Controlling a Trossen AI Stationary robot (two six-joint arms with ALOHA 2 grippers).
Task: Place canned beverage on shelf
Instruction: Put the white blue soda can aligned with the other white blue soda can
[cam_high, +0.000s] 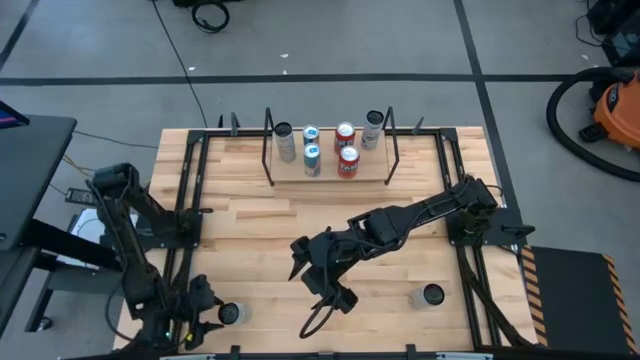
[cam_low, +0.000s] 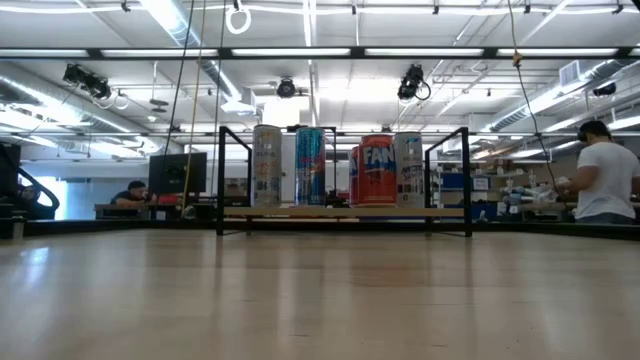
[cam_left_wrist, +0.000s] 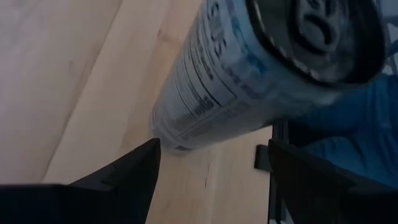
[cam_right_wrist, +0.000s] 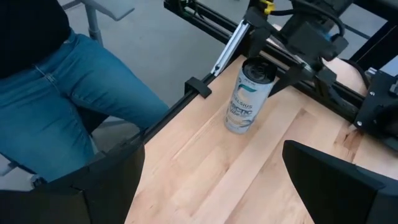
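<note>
A pale blue-and-white can stands upright on the table near its near left corner; it also shows in the left wrist view and the right wrist view. My left gripper is open, and its fingertips stand near the can's top, one to each side. My right gripper is open and empty over the table's middle, pointing toward the near left. The shelf at the far middle holds several upright cans. A second loose can stands at the near right.
Black frame rails run along the table's left and right sides. A person in blue jeans sits just beyond the table's near left edge. Bare wood lies between the shelf and my right arm.
</note>
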